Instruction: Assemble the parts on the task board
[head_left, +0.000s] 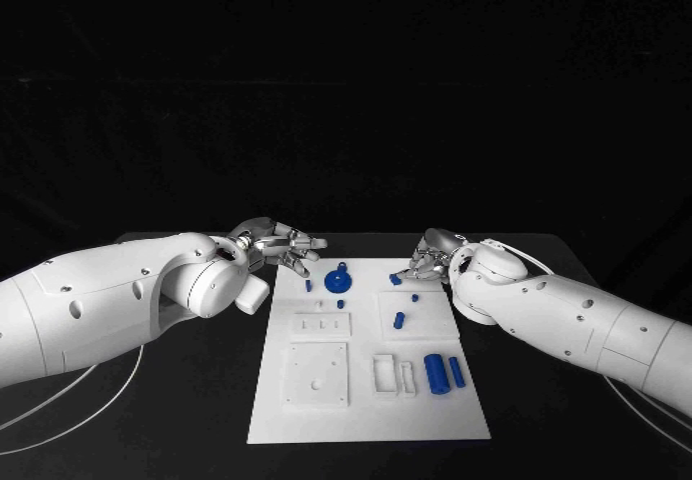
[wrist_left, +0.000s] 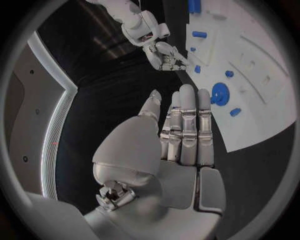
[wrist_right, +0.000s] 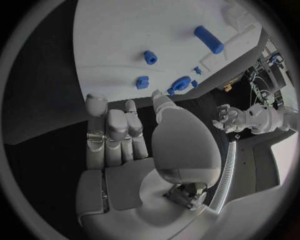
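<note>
The white task board lies in the middle of the table. On its far part a blue gear lies flat, with small blue pegs around it and two blue cylinders nearer me on the right. My left hand hovers at the board's far left corner with its fingers spread and nothing in them; the left wrist view shows its fingers straight, pointing toward the gear. My right hand hangs over the far right corner, beside a small blue piece, and holds nothing.
White raised blocks with slots and holes sit on the near half of the board, with a small open white frame beside the cylinders. Black table surrounds the board on both sides. Thin white cables trail under each arm.
</note>
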